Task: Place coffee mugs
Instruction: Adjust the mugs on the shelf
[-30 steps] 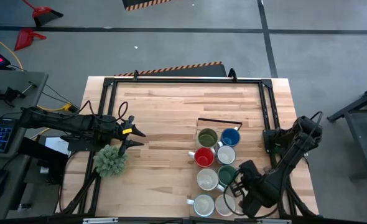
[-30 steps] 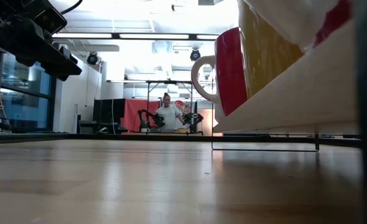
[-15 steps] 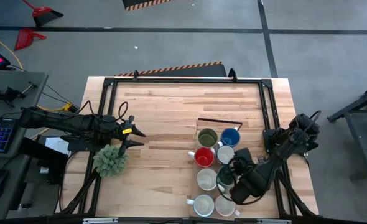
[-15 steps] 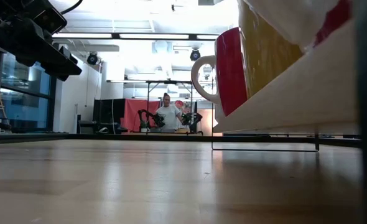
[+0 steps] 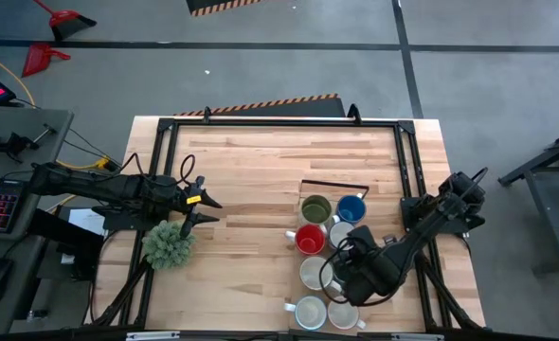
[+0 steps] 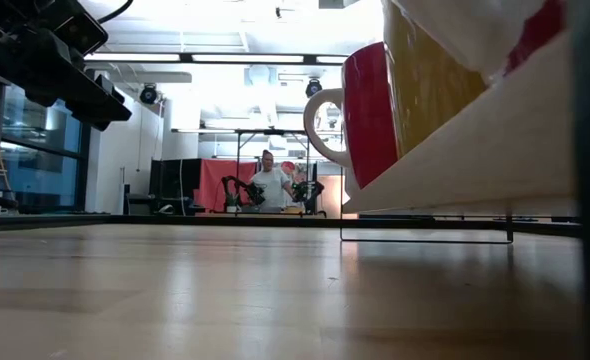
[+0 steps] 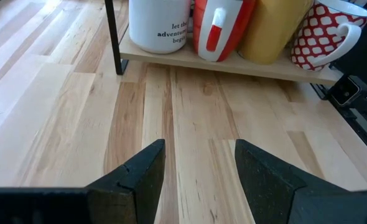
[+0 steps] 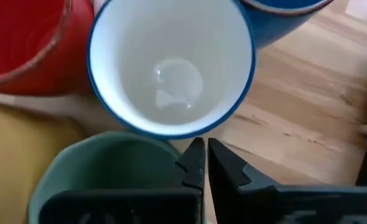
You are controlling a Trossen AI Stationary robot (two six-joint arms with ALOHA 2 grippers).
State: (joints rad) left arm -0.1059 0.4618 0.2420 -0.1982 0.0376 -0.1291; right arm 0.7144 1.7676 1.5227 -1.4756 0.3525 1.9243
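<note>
Meanwhile the right claw (image 8: 200,163), pinched shut and empty, hovered at the teal green mug (image 8: 102,177) clustered among the other coffee mugs (image 5: 317,211) on the counter (image 5: 251,170), rigid, glossy, breakable ceramic probably best taken by its rim wall, while the left claw (image 7: 195,163) waited partly open.

Pale butcher-block wooden table (image 5: 251,161): smooth, satin sheen. Glazed ceramic red mug (image 7: 219,28) and white lettered mug (image 7: 160,23): glossy. Thin black metal frame (image 5: 333,184): matt.
</note>
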